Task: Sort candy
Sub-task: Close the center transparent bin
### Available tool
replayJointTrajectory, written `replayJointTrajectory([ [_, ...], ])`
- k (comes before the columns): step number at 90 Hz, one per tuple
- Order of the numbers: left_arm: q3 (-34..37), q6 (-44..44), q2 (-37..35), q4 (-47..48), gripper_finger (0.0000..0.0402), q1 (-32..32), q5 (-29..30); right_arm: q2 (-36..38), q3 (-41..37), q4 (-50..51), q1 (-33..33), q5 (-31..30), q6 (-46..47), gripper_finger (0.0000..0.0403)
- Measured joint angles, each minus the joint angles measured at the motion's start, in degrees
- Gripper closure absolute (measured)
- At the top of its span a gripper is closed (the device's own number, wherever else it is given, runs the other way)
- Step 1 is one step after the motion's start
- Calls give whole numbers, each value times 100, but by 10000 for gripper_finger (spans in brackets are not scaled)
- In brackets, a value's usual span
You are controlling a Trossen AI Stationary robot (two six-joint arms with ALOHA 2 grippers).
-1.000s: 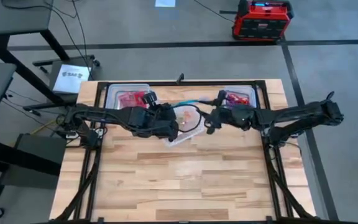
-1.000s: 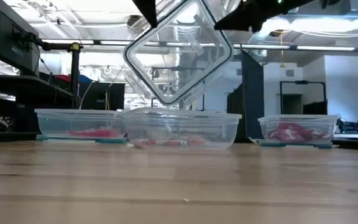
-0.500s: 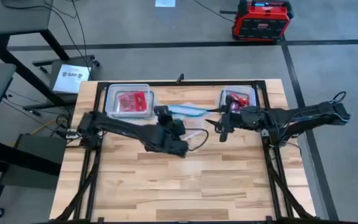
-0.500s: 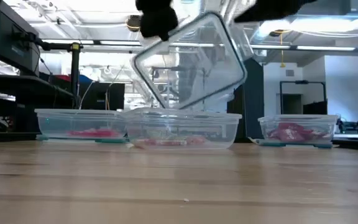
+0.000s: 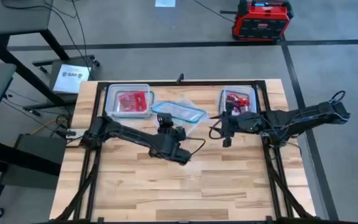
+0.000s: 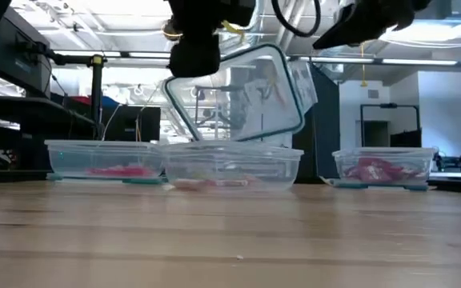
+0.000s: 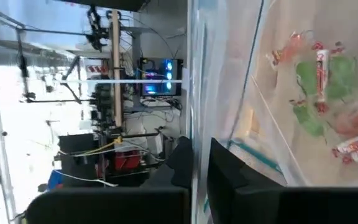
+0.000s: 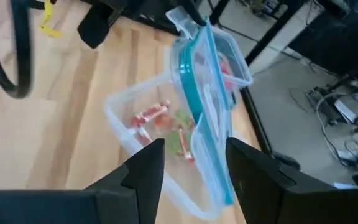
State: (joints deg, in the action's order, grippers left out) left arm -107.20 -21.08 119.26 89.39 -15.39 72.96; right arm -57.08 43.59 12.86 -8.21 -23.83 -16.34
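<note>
A clear middle container [image 6: 232,166] stands on the table with a few red and green candy pieces [image 8: 161,122] inside. Over it tilts its clear lid with a blue rim [image 5: 178,112], and my left gripper [image 5: 168,129] is shut on that lid. My right gripper [image 5: 224,132] hangs open to the right of the container, with nothing between its fingers [image 8: 148,167]. A left container [image 5: 128,101] and a right container [image 5: 237,99] hold red candy. My left gripper pinches the lid's rim [image 7: 194,158] between its two fingers, at the lid's near-left corner [image 6: 184,74]. The lid is tilted, that corner raised and its lower edge [image 6: 214,139] down at the middle container's rim. Whether that edge rests there I cannot tell.
All three containers stand in a row along the table's far edge. The wooden table top [image 5: 185,186] lies bare toward the near edge. A black cable [image 5: 199,144] loops beside my left arm. A red device [image 5: 261,20] sits on the floor beyond the table.
My left gripper has carried the lid down and toward the near edge. The lid, first held high on one corner, now leans low over the middle container. My right gripper has drawn back toward the table's right edge, away from the lid.
</note>
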Motion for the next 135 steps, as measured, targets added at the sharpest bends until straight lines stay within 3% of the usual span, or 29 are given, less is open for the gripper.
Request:
replayJointTrajectory([
  [11, 0, 306, -84, -13, 401, -75, 283, 15, 0, 24, -113, -209, -112, 245],
  [24, 0, 302, -267, 41, 401, -71, 283, 12, 0, 22, -224, -448, -486, 245],
  [52, 0, 262, -308, -30, 401, -34, 224, -55, 2, -26, -222, -686, -352, 245],
  [64, 0, 153, -306, -42, 401, -34, 222, -388, 2, -47, -61, -365, -179, 245],
  [84, 0, 40, -306, -47, 399, -73, 144, -980, 25, -799, 134, -643, -779, 266],
  [100, 0, -344, -306, -58, 373, -75, -779, -1075, 120, -613, 225, -597, -1193, 384],
  [118, 0, -1306, -450, -128, 324, -73, -1897, -1078, 120, -588, 481, -564, -1438, 396],
  [135, 0, -1477, -909, -195, 270, -146, -3142, -1039, 142, -1082, 570, -619, -2353, 399],
])
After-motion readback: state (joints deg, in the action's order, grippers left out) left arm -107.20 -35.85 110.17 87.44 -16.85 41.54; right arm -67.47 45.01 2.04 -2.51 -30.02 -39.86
